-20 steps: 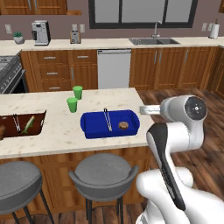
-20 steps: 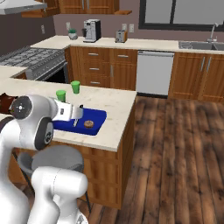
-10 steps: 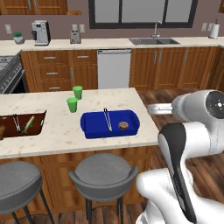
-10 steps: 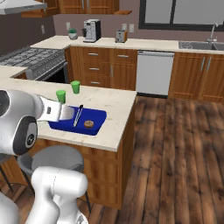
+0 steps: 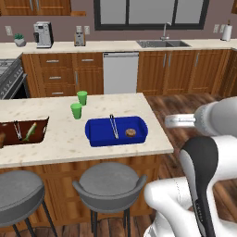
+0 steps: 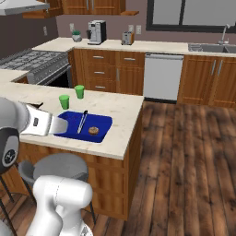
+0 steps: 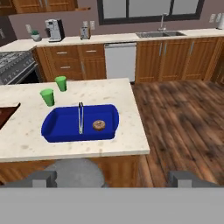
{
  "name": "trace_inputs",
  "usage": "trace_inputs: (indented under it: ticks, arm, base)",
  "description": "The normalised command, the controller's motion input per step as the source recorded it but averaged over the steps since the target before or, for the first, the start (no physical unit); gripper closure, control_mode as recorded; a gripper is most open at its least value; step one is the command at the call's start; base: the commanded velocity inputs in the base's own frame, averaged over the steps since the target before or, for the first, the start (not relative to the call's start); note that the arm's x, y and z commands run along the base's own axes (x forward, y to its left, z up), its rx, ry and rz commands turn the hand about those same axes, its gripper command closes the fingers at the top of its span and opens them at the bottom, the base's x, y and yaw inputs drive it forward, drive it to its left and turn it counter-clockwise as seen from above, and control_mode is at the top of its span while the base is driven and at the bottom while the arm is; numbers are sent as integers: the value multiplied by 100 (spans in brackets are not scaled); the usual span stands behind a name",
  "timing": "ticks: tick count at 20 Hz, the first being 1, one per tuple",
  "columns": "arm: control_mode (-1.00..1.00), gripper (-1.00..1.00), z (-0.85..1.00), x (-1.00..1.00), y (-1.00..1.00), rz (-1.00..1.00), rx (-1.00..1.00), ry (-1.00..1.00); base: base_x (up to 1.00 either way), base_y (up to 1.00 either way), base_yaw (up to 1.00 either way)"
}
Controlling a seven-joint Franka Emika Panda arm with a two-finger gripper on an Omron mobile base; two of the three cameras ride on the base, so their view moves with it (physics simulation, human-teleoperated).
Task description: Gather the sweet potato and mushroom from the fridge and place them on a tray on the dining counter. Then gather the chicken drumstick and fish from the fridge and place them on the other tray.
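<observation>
Fingertips [image 7: 43, 178] of the end effector [image 7: 116, 179] stand wide apart, holding nothing, cut off at the frame's bottom. Ahead and below it, the pale cream counter [image 7: 122, 94] carries a blue tray [image 7: 65, 131] holding tongs [image 7: 80, 117] and a small round brownish item [image 7: 99, 125], too small to identify.

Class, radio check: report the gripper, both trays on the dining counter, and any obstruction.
Gripper open, empty. Blue rectangular tray on pale dining counter holds metal tongs and one small round brown item. Brown tray at left. Two green cups nearby.
</observation>
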Motion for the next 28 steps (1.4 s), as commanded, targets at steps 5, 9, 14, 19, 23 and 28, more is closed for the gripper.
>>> trace_inputs:
  ticks: [5, 9, 14, 19, 23, 28]
  arm:
    - [100, -100, 0, 0, 0, 0, 0, 0]
    - [100, -100, 0, 0, 0, 0, 0, 0]
    - [100, -100, 0, 0, 0, 0, 0, 0]
    - [100, -100, 0, 0, 0, 0, 0, 0]
    - [100, -100, 0, 0, 0, 0, 0, 0]
    - [100, -100, 0, 0, 0, 0, 0, 0]
  base:
    - [-17, -8, -5]
    - [-38, -35, -29]
    - [-27, -25, -51]
    - [0, -11, -62]
    - [6, -7, -59]
    - [15, -10, -48]
